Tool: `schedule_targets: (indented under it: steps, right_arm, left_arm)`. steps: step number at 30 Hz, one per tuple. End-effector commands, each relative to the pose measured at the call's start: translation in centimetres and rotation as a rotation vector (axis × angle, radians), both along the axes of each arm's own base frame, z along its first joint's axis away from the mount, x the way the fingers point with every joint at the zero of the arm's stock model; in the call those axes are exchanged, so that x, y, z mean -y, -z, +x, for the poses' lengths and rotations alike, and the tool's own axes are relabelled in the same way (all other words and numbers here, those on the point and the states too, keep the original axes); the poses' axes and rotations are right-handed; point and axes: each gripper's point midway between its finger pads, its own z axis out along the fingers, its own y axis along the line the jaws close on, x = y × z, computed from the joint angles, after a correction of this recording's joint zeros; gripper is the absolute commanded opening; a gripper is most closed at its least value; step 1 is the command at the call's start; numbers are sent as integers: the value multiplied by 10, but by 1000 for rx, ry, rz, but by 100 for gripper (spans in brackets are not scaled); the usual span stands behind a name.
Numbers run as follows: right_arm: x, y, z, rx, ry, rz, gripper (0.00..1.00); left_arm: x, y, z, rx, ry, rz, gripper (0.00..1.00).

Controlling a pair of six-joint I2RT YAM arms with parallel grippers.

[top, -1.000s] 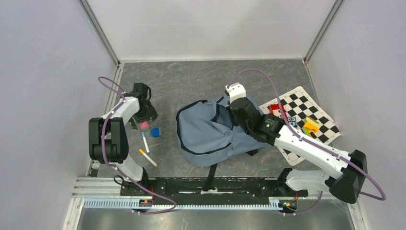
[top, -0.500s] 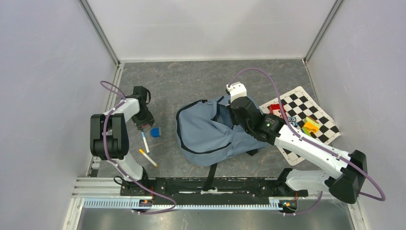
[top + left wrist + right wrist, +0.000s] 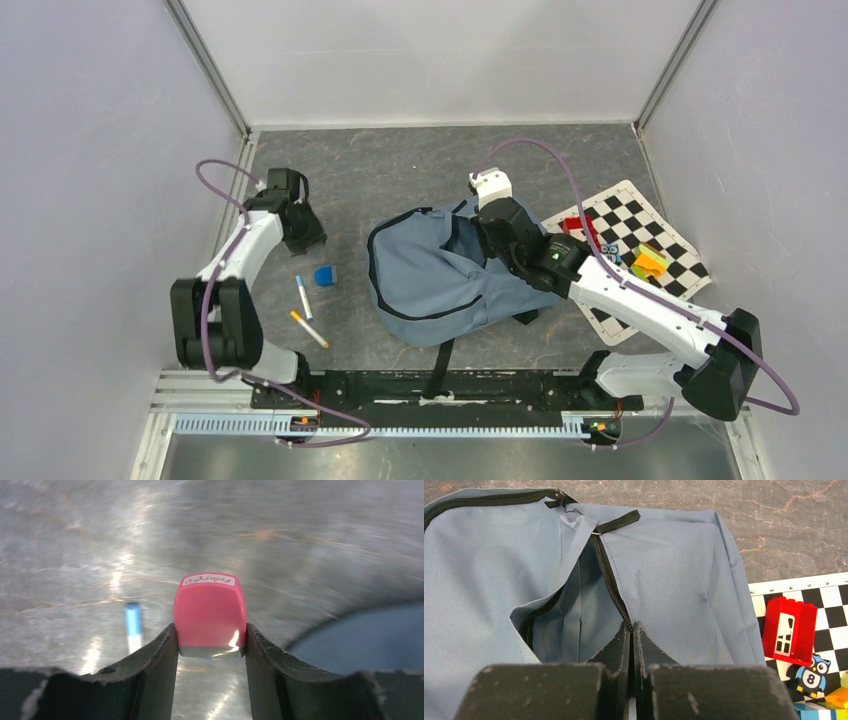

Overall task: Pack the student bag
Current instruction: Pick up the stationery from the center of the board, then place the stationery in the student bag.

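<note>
Bag: large soft grey-blue fabric backpack (image 3: 425,285) lies mid-counter, zipper mouth gaping.
Right gripper (image 3: 631,630): jaws pressed together on the zipper edge, likely holding the mouth open.
Left gripper (image 3: 210,632): near the left edge, pinching a small pink rubber block (image 3: 210,607), probably to load it.

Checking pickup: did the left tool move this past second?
Yes. The left tool, shut on the pink eraser, moved up-frame, away from the blue block.

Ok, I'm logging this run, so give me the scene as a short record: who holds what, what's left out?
left gripper: shut on pink eraser
right gripper: shut on bag, at the zipper edge
bag: unzipped, open
loose near left arm: blue block, blue-capped pen, yellow pen
on checkerboard: red brick, small toys
</note>
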Motion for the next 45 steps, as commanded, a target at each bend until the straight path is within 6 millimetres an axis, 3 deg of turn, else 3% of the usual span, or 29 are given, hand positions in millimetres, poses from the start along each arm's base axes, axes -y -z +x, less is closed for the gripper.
schedule_targets:
  steps: [1,5,9,12,18,26,33,35,41,45]
  right_arm:
    - [-4,-44,20,111,34,64,0]
    - [-9,-47,24,111,21,58,0]
    - [-16,-49,28,109,3,56,0]
    - [-20,-49,30,105,-9,54,0]
    - [-20,-49,31,109,-14,55,0]
    - [-16,-51,30,117,-10,51,0]
    - [-12,-51,31,119,1,49,0]
    - [-11,-52,31,121,3,50,0]
    - [-11,-51,32,118,7,54,0]
    - [-10,-51,32,118,9,55,0]
  left_arm:
    - [78,-101,22,276,259,-202,42]
    - [172,-140,-6,271,521,-410,44]
    - [256,-155,-43,278,802,-640,46]
    - [289,-157,-56,253,867,-764,42]
    - [337,-183,-56,307,918,-924,40]
    - [365,-167,-50,254,905,-977,39]
    - [366,-141,-41,183,857,-910,39]
    - [364,-137,-42,173,848,-891,45]
    - [362,-136,-41,175,844,-868,74]
    - [358,-138,-37,207,839,-831,77]
